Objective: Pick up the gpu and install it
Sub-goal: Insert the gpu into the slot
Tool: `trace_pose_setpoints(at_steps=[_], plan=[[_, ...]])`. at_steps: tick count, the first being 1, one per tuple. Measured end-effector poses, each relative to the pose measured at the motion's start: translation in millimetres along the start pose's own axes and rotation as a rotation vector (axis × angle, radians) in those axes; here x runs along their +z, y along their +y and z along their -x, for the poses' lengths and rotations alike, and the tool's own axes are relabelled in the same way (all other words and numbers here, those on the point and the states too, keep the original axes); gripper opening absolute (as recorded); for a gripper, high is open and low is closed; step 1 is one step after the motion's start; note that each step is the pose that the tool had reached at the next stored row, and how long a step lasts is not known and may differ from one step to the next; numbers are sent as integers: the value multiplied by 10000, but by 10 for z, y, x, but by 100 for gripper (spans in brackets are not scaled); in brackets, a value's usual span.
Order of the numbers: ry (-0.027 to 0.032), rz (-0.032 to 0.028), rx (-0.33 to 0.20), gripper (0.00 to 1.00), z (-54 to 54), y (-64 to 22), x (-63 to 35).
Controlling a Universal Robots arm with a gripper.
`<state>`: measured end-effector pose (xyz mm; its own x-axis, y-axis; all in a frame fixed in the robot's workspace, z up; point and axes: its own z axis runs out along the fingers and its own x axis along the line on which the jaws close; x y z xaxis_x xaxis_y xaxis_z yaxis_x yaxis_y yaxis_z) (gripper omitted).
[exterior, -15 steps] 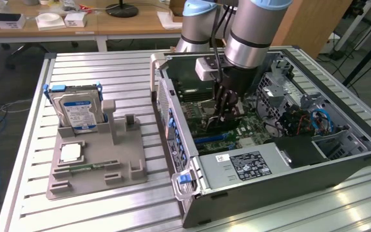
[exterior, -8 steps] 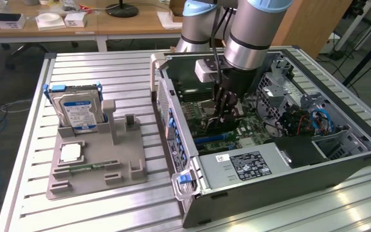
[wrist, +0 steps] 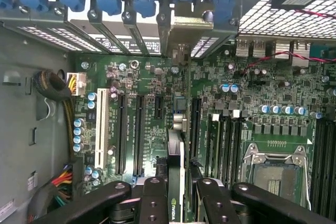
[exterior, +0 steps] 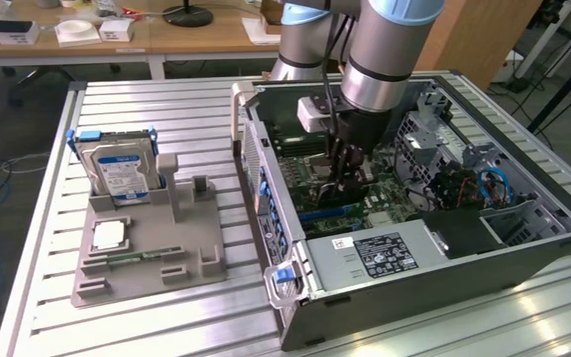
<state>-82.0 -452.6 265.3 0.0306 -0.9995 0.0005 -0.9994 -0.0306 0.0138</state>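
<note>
Gripper [wrist: 177, 195] clamped on gpu [wrist: 176, 182] edge-on above motherboard [wrist: 147, 103]; best kept square over the slot, bracket toward the rear openings.

The exterior view looks down at an angle from above onto the bench [exterior: 166, 104] and the opened computer case [exterior: 523, 253], taking in both. The wrist view sits close inside that case, facing the motherboard [wrist: 152, 77], which both views share.

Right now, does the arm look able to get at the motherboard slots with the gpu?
Probably yes: the case lies open, the jaws hold the gpu edge-on over the long black slots, and no cable crosses them.
</note>
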Motion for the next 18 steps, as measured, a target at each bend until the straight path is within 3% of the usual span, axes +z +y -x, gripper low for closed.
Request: trace_pose_setpoints(at_steps=[2, 4, 18], plan=[[2, -76, 0, 26, 1, 23, 8], [3, -104, 0, 26, 1, 31, 14], [5, -113, -1, 26, 1, 31, 92]])
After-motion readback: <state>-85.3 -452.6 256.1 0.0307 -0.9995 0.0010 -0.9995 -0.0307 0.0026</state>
